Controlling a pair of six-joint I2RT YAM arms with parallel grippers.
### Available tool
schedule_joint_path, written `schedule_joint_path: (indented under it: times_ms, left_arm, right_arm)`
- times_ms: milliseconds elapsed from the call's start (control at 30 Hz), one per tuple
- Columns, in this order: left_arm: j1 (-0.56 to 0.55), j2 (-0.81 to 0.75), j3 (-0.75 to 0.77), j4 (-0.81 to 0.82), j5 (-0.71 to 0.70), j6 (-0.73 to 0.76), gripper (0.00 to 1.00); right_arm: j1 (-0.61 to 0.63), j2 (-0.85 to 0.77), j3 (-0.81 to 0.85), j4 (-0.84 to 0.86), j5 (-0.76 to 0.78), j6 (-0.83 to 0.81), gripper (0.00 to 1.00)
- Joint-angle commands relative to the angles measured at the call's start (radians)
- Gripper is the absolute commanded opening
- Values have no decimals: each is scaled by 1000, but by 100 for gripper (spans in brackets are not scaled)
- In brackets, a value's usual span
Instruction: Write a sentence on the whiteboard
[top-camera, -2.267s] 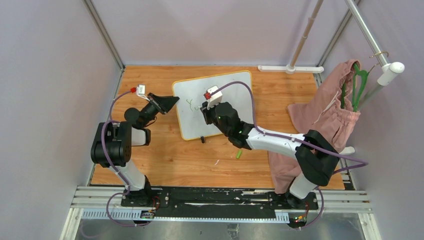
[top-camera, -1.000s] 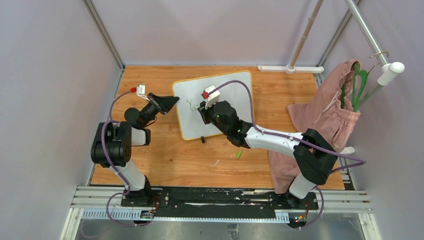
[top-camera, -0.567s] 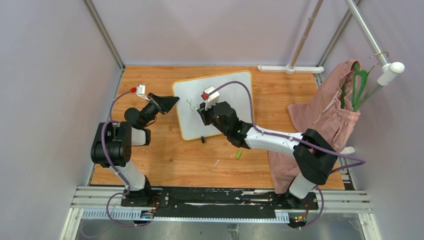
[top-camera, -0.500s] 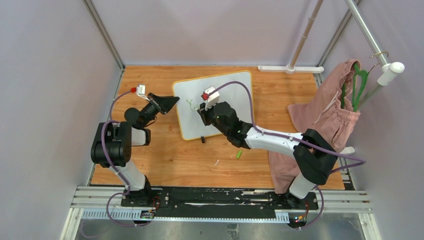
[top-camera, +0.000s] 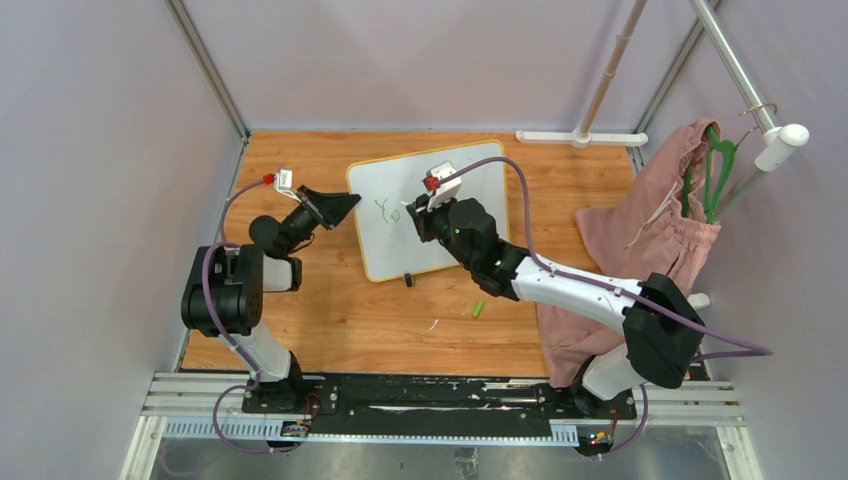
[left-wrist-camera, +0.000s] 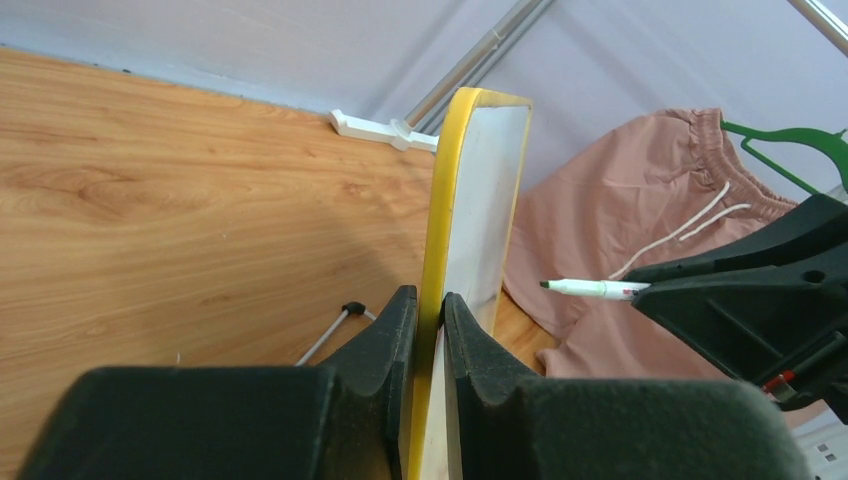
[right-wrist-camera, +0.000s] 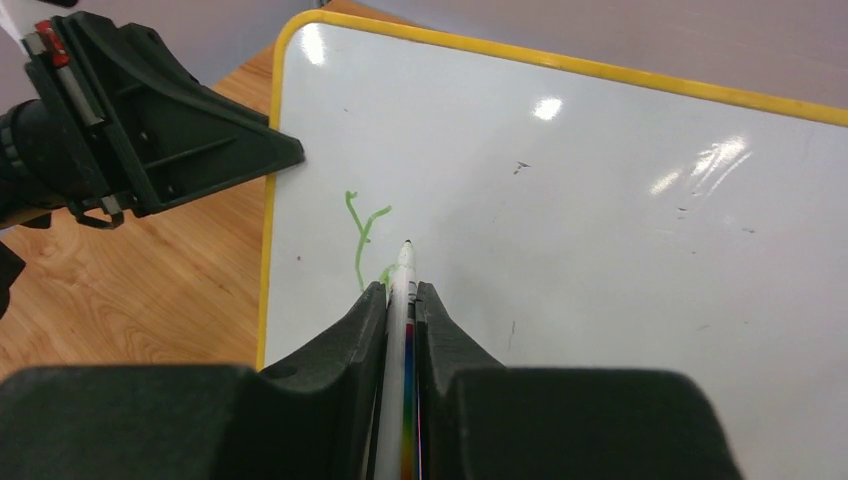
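Green lettering (top-camera: 385, 209) reads "Yo", left part of whiteboard (top-camera: 380, 242), centre frame on wood surface (top-camera: 330, 300). Left hand (left-wrist-camera: 430, 310) clamped on its yellow rim. Right hand (right-wrist-camera: 402, 290) pinches marker (right-wrist-camera: 404, 265), tip near lettering. Right arm (top-camera: 560, 280) covers board's middle. Green cap (top-camera: 477, 309) below, pink garment (top-camera: 650, 230) at right.

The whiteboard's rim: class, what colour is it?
Yellow. The whiteboard rim shows best in the left wrist view.

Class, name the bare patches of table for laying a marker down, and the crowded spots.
Bare table: between the whiteboard and the pink trousers; also the near side, left of the green cap. Crowded: the whiteboard's left part, where the left gripper clamps it and the right gripper holds the marker.
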Motion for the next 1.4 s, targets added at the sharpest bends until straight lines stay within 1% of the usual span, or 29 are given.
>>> schedule_joint_path:
  times_ms: [0,467,1367]
  left_arm:
    - [-14,-12,-8,40,18,11,0]
    - [-14,-7,-8,40,21,14,0]
    - [-15,-8,-6,40,21,11,0]
  right_arm:
    - [-42,-12,-39,12,14,-4,0]
    - [-51,36,-31,52,-47,22,0]
    - [-51,83,9,26,-17,17,0]
